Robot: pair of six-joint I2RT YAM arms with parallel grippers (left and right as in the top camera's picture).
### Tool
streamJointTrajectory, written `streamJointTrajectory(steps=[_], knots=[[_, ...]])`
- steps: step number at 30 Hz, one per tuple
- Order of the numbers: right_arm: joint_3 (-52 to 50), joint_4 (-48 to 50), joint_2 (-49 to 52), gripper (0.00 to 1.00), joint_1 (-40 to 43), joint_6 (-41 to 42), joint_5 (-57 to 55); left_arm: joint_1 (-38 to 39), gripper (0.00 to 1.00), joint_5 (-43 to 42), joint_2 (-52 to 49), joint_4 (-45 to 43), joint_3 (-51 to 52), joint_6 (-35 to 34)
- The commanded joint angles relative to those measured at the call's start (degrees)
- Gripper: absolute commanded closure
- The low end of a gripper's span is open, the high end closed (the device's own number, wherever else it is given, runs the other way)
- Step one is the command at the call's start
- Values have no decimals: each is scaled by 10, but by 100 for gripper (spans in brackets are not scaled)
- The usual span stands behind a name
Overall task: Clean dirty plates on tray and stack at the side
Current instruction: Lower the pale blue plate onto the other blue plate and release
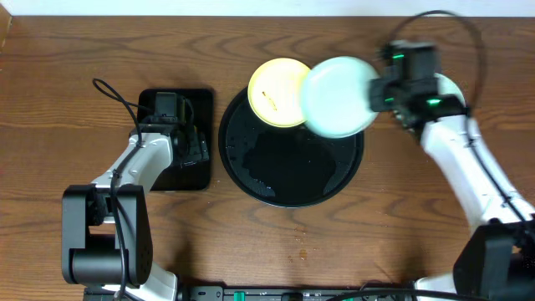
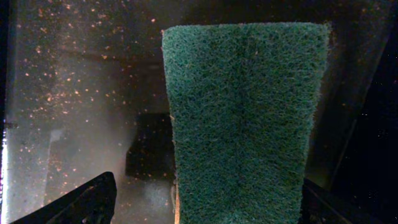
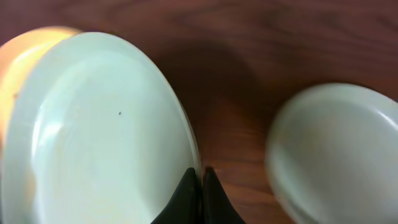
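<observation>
From above, the right gripper (image 1: 380, 90) has a mint plate (image 1: 338, 96) by its rim and hangs it over the far right rim of the round black tray (image 1: 292, 180), which sits mid-table. The plate overlaps a yellow plate (image 1: 276, 92) lying at the tray's far left rim. The left gripper (image 1: 188, 138) hovers over a small rectangular tray (image 1: 180, 177) toward the table's left edge.

Through the left wrist camera, its fingers stand wide with a green scouring pad (image 2: 242, 118) between them. One finger is clearly apart from the pad, so I judge that nothing is clamped. The pad lies on a wet, speckled black surface.

Through the right wrist camera, the fingers are pinched tight on the mint plate's edge. One small dark speck shows on the plate's face. A second mint plate (image 3: 339, 155) rests on bare wood to the right, apart from the held one.

The step looks like carrying this plate over to stack on that second one. With such a thin grip at one edge the plate could swing or slip. It wants a slow, level carry, centring over the lower plate, and the fingers should let go only once it rests.

The table (image 1: 84, 50) is brown wood grain, with a few crumbs toward its near edge. The round tray shines wet. Only a pale strip of the room beyond the table shows.
</observation>
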State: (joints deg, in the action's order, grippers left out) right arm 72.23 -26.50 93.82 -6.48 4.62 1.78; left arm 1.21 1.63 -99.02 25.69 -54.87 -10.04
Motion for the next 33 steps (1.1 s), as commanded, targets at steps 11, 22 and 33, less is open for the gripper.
streamJointTrajectory(steps=[11,22,33], knots=[[0,17,46,99,227,6,49,-3,14,1,-6,2,-2,5],[0,93,158,99,281,7,49,-3,13,1,-6,2,-2,5],[0,135,169,99,288,7,40,-3,13,1,-6,2,-2,5]])
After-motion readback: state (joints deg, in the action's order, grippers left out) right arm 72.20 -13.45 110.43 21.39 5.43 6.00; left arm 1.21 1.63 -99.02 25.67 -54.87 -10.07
